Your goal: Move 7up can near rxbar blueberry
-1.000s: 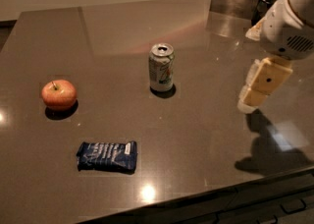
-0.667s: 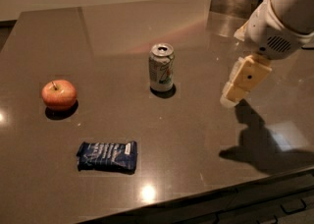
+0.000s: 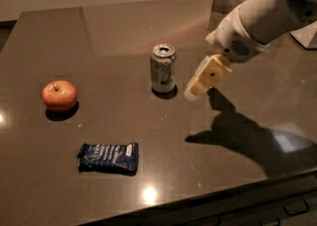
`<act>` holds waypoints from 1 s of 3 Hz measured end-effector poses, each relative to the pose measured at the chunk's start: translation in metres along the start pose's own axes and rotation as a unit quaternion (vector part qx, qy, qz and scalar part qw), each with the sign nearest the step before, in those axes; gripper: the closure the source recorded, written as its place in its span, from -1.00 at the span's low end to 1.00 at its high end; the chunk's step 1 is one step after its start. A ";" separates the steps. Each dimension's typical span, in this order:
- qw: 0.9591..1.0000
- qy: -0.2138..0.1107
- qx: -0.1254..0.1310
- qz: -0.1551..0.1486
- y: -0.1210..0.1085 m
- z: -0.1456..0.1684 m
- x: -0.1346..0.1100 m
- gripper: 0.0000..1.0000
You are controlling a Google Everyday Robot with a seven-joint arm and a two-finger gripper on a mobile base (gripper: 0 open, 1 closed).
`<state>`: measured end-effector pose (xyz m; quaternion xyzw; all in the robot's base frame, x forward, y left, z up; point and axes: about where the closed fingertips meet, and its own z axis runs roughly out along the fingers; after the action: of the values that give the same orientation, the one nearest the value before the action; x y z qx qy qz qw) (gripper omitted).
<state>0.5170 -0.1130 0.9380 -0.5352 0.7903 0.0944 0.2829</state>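
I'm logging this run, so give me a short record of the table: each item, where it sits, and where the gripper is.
can: upright, mid-table
snack bar: flat, near the front edge, left of the can, apart from it
apple: far left, alone
gripper: close beside the can on the picture's right, carrying nothing

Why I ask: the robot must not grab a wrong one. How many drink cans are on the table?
1. The 7up can stands upright at the middle of the table; the gripper hovers just right of it. The arm hides the far right corner.
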 end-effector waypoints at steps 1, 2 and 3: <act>0.998 -0.053 -0.018 0.006 0.004 0.024 -0.030 -1.00; 0.996 -0.089 -0.023 0.006 0.003 0.045 -0.050 -1.00; 0.993 -0.115 -0.025 0.008 -0.002 0.064 -0.064 -1.00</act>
<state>0.5578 -0.0342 0.9202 -0.5209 0.7543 0.1775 0.3580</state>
